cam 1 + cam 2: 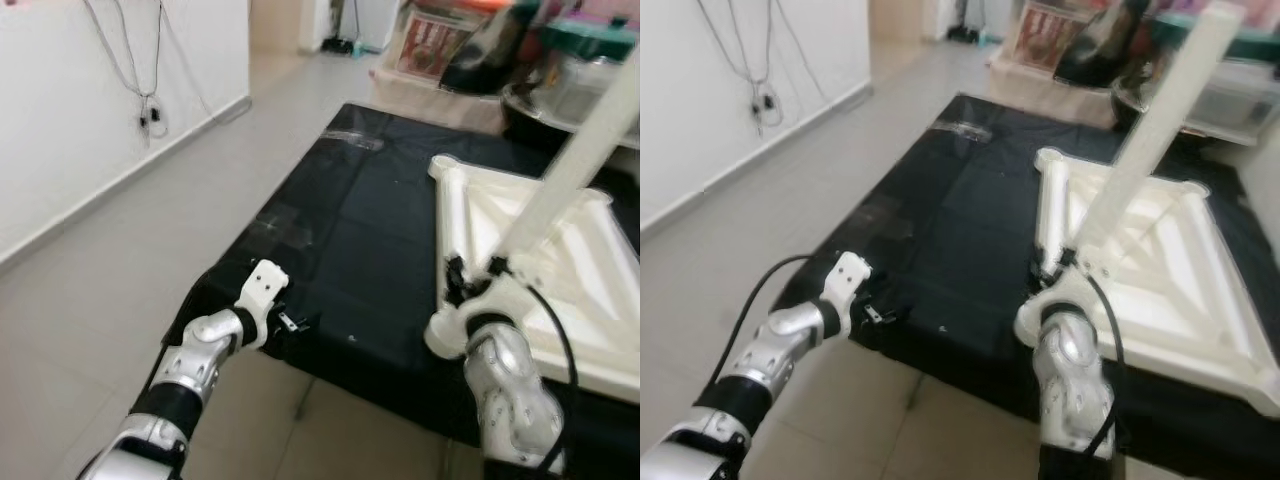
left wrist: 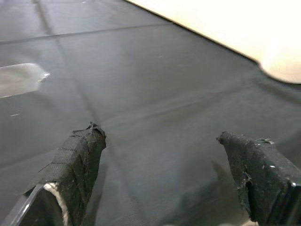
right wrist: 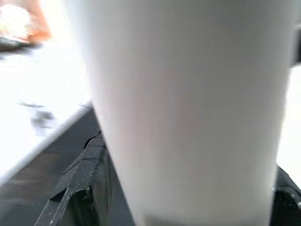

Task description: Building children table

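1. My right gripper (image 1: 1072, 262) is clamped around a long white plastic table leg (image 1: 1160, 120). The leg rises at a tilt from the gripper, up and away toward the far right. In the right wrist view the white tube (image 3: 188, 108) sits squeezed between my two black fingers (image 3: 89, 183).

2. The leg's lower end is at the near left corner of the upside-down white plastic kids' table frame (image 1: 560, 250). That frame lies flat with its cross braces facing up, and a short round corner post (image 1: 447, 215) runs along its left side. Can't tell whether the leg is actually seated in anything; my wrist hides the joint.

3. The frame rests on a black sheet (image 1: 370, 230) spread over a table on the pale tiled floor (image 1: 120, 250), on the right half of the sheet.

4. My left gripper (image 1: 290, 322) hovers low over the near left edge of the black sheet, well apart from the frame. Its fingers (image 2: 77, 165) are spread wide with nothing between them, just dark sheet below. A strip of clear tape (image 2: 21, 77) shines on the sheet ahead of it.

5. Background stuff: a white wall (image 1: 90, 100) on the left with cables (image 1: 145, 90) hanging down it, and blurry boxes and clutter (image 1: 500, 50) beyond the far end of the sheet.
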Motion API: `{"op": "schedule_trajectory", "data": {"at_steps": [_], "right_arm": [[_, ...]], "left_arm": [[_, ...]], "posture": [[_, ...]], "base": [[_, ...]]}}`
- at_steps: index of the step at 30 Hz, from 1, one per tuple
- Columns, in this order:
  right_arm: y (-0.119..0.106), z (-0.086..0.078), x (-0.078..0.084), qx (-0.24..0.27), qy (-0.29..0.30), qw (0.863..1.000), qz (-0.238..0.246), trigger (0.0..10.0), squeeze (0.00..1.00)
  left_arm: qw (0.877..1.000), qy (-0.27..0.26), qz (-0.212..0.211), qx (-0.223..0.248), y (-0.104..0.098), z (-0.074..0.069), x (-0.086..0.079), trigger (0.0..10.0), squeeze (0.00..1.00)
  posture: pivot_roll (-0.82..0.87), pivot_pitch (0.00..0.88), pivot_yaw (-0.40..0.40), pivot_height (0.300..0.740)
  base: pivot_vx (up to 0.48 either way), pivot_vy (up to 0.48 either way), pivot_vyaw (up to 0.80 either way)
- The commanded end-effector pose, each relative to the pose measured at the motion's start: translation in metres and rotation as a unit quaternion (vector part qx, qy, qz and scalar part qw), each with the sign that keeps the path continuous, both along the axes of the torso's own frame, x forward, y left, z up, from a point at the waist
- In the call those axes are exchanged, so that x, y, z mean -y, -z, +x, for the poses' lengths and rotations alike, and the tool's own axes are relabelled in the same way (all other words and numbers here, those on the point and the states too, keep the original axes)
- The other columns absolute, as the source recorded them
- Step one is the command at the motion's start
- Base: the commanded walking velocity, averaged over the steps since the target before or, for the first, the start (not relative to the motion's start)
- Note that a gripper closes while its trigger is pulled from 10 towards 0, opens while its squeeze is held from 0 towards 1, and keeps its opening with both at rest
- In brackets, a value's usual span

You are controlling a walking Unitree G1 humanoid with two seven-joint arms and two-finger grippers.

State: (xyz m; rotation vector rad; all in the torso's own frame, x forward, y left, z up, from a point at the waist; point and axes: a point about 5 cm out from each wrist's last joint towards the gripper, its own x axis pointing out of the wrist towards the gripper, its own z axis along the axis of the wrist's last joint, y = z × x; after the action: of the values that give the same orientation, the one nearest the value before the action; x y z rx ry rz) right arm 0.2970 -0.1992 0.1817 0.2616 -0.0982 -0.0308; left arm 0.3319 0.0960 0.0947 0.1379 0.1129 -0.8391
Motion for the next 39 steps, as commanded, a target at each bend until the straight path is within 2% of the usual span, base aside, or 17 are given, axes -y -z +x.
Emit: {"op": "schedule_trajectory", "data": {"at_steps": [1, 4, 6, 12, 14, 15, 16, 17, 20, 24, 25, 26, 31, 32, 34, 35, 39], "right_arm": [[0.011, -0.001, -0.016, 0.002, -0.125, 0.992, -0.007, 10.0, 0.00], [0.035, -0.008, -0.018, -0.031, -0.214, 0.975, -0.058, 9.7, 0.00], [0.056, -0.012, -0.022, -0.068, -0.259, 0.961, -0.073, 0.0, 0.00], [0.071, -0.005, -0.021, -0.096, -0.190, 0.975, -0.062, 0.0, 0.00], [0.077, 0.004, 0.002, -0.141, -0.028, 0.988, -0.059, 0.0, 0.00], [0.077, 0.004, 0.002, -0.141, -0.028, 0.988, -0.059, 0.0, 0.00], [0.080, 0.003, 0.020, -0.165, 0.082, 0.982, -0.034, 0.0, 0.00], [0.080, 0.003, 0.020, -0.165, 0.082, 0.982, -0.034, 0.0, 0.00], [0.086, -0.025, 0.051, -0.188, 0.296, 0.936, 0.024, 0.0, 0.00], [0.084, -0.035, 0.051, -0.187, 0.325, 0.927, 0.023, 0.0, 0.00], [0.082, -0.038, 0.043, -0.190, 0.317, 0.929, 0.017, 4.1, 0.00], [0.080, -0.039, 0.035, -0.191, 0.296, 0.936, 0.019, 10.0, 0.00], [0.042, -0.036, 0.000, -0.074, 0.213, 0.974, -0.004, 10.0, 0.00], [0.038, -0.031, -0.005, -0.062, 0.173, 0.983, 0.004, 10.0, 1.00], [0.035, -0.025, -0.011, -0.060, 0.130, 0.990, 0.016, 10.0, 1.00], [0.030, -0.019, -0.015, -0.049, 0.074, 0.996, 0.017, 10.0, 0.00], [0.024, -0.013, -0.019, -0.035, 0.009, 0.999, 0.016, 10.0, 0.00]], "left_arm": [[1.000, 0.006, 0.004, -0.006, 0.005, -0.003, 0.003, 10.0, 0.00], [1.000, 0.007, 0.005, -0.007, 0.006, -0.004, 0.004, 10.0, 0.00], [1.000, 0.001, 0.005, -0.002, 0.002, 0.000, 0.002, 10.0, 0.00], [1.000, -0.006, 0.007, 0.000, 0.002, 0.001, -0.003, 10.0, 0.00], [1.000, -0.003, 0.008, -0.003, 0.005, -0.001, -0.002, 10.0, 0.00], [1.000, -0.003, 0.008, -0.003, 0.005, -0.001, -0.002, 10.0, 0.00], [1.000, -0.001, 0.007, -0.004, 0.006, -0.003, -0.001, 10.0, 0.00], [1.000, -0.001, 0.007, -0.004, 0.006, -0.003, -0.001, 10.0, 0.00], [1.000, 0.002, 0.008, -0.006, 0.006, -0.003, 0.000, 10.0, 0.00], [1.000, 0.002, 0.008, -0.004, 0.005, -0.001, 0.000, 10.0, 0.00], [1.000, 0.002, 0.009, -0.004, 0.004, 0.000, 0.000, 10.0, 0.00], [1.000, 0.002, 0.010, -0.003, 0.004, 0.001, 0.000, 10.0, 0.00], [1.000, 0.008, 0.010, -0.004, 0.006, -0.001, 0.004, 10.0, 0.00], [1.000, 0.010, 0.009, -0.004, 0.006, -0.002, 0.005, 10.0, 0.00], [1.000, 0.010, 0.008, -0.004, 0.006, -0.002, 0.006, 10.0, 0.00], [1.000, 0.009, 0.008, -0.005, 0.005, -0.002, 0.005, 10.0, 0.00], [1.000, 0.008, 0.009, -0.005, 0.005, -0.001, 0.003, 10.0, 0.00]], "posture": [[0.12, 0.000, -0.107, 0.740], [0.13, 0.000, -0.114, 0.740], [0.14, 0.000, -0.119, 0.740], [0.14, 0.000, -0.123, 0.740], [0.14, 0.000, -0.119, 0.740], [0.14, 0.000, -0.119, 0.740], [0.14, 0.000, -0.118, 0.740], [0.14, 0.000, -0.118, 0.740], [0.13, 0.000, -0.111, 0.740], [0.12, 0.000, -0.105, 0.740], [0.12, 0.000, -0.099, 0.740], [0.11, 0.000, -0.098, 0.740], [0.11, 0.000, -0.096, 0.740], [0.11, 0.000, -0.096, 0.740], [0.11, 0.000, -0.096, 0.740], [0.12, 0.000, -0.098, 0.740], [0.12, 0.000, -0.098, 0.740]], "base": [[0.000, 0.000, 0.00], [0.000, 0.000, 0.00], [0.000, 0.000, 0.00], [0.000, 0.000, 0.00], [0.000, 0.000, 0.00], [0.000, 0.000, 0.00], [0.000, 0.000, 0.00], [0.000, 0.000, 0.00], [0.000, 0.000, 0.00], [0.000, 0.000, 0.00], [0.000, 0.000, 0.00], [0.000, 0.000, 0.00], [0.000, 0.000, 0.00], [0.000, 0.000, 0.00], [0.000, 0.000, 0.00], [0.000, 0.000, 0.00], [0.000, 0.000, 0.00]]}}
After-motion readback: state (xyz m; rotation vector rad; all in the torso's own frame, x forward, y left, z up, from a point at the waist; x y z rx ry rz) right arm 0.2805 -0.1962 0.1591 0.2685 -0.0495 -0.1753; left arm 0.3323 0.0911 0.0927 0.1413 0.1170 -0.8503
